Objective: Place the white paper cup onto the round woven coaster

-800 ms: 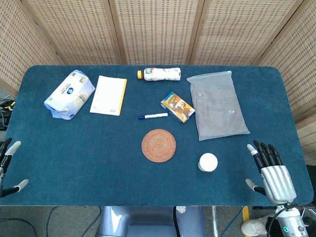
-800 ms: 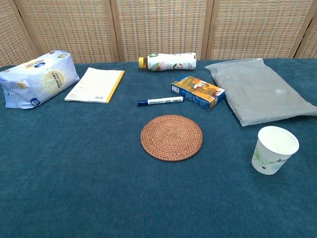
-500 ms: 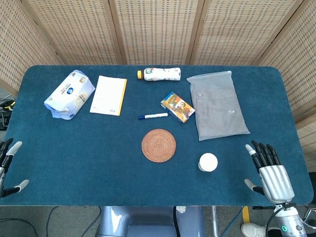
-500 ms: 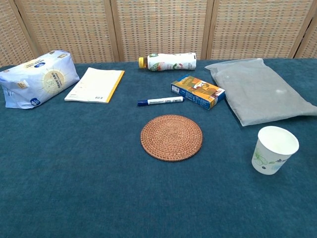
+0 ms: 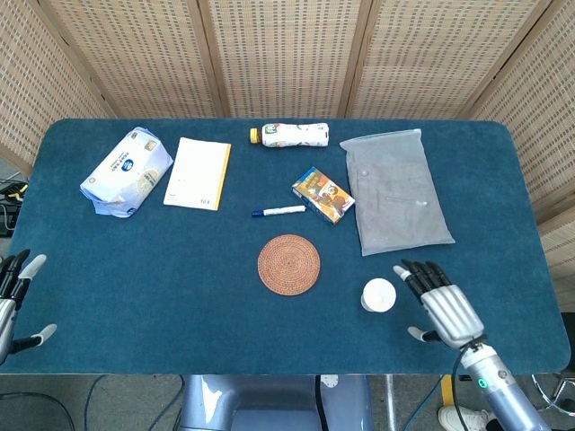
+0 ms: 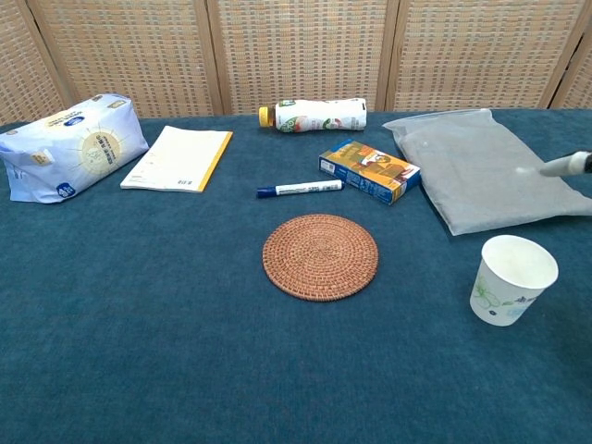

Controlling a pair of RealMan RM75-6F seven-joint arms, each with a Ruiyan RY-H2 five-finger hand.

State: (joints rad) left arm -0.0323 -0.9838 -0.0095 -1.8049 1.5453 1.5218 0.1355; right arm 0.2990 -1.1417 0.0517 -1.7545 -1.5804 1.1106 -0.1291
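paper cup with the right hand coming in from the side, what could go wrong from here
The white paper cup stands upright and looks empty, so it is probably light; the open right hand could knock it over or push it away before gripping. A hard squeeze may crush its thin wall. The woven coaster is clearly wider than the cup, but a far off-centre placement could leave it tilted on the rim.

The right hand (image 5: 442,305) has a silver metal back with ribbed plates, black fingers (image 5: 415,272) and a pale grey thumb with a black segment. Its wrist is a silver-grey tube carrying a small green ring light, joined to a grey forearm. In the chest view only one pale grey fingertip (image 6: 566,165) shows at the right edge. The left hand (image 5: 16,296), at the left edge, shows black fingers with light grey tips and a grey thumb.
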